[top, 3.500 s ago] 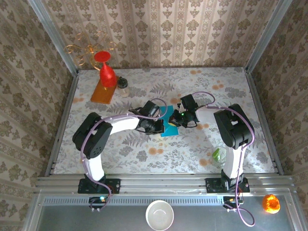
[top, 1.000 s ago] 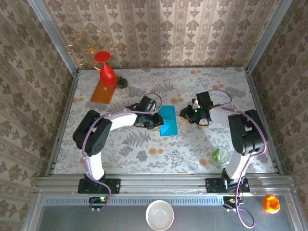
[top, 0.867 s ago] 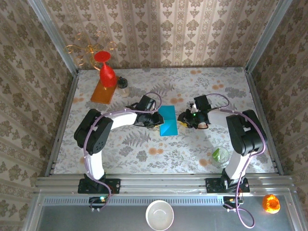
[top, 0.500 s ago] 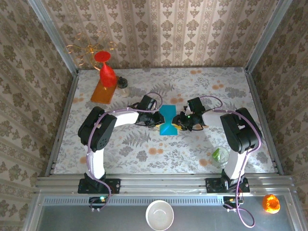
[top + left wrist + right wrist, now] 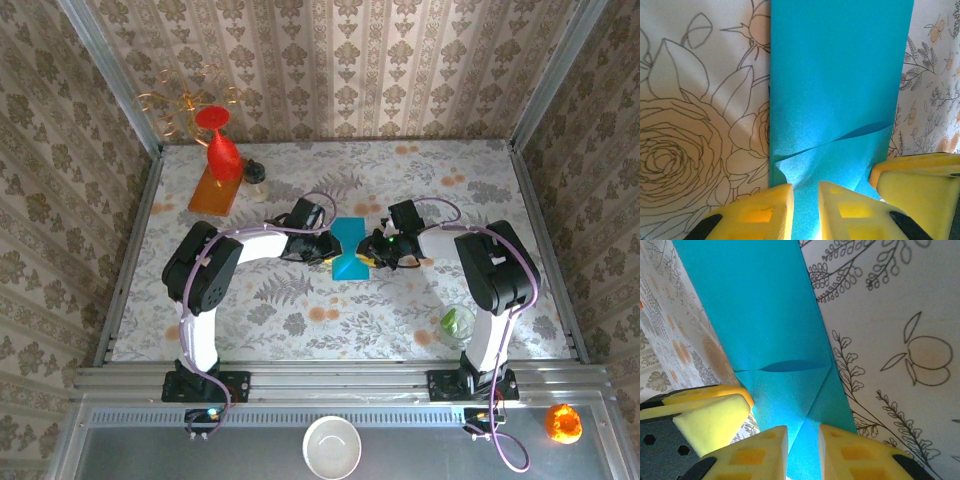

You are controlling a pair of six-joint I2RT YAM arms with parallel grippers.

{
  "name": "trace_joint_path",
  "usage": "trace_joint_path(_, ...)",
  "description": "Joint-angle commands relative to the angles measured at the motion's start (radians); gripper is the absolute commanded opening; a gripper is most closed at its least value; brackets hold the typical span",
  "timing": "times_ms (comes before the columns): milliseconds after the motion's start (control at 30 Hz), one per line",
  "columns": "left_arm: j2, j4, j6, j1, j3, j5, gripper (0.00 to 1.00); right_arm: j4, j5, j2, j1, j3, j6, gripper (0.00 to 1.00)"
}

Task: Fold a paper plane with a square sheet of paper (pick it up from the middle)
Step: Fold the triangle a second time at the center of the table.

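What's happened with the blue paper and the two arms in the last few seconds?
The right gripper, away to the right a second ago, came back to the teal paper and reached its right edge. The paper, flat then, still has straight sides. The left gripper stayed at the left edge; the red vase and orange board have not moved.

The top external camera sits high above and behind the arm bases and looks steeply down on the whole table from afar. The left wrist camera looks along the left gripper, very close to the teal paper. The right wrist camera looks along the right gripper from the opposite side, equally close. All three views share the paper. Each wrist view also catches the other gripper's yellow finger at its lower edge.
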Motion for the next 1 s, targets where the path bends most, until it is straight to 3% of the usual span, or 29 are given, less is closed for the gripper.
trace_joint_path(0,0.024,-0.016,-0.014,0.006,-0.018,-0.017,0.23,0.061,-0.014,0.033,0.01,0.014,0.015,0.25)
trace_joint_path(367,0.023,-0.012,-0.023,0.007,-0.022,-0.023,0.17,0.122,-0.05,0.032,0.011,-0.006,0.033,0.24)
trace_joint_path(667,-0.017,0.021,-0.046,0.01,-0.036,0.002,0.14,-0.056,0.115,-0.036,0.012,0.011,-0.031,0.26)
trace_joint_path(967,-0.093,0.041,-0.013,0.012,-0.002,0.017,0.19,-0.071,0.123,-0.05,0.016,0.026,-0.035,0.29)
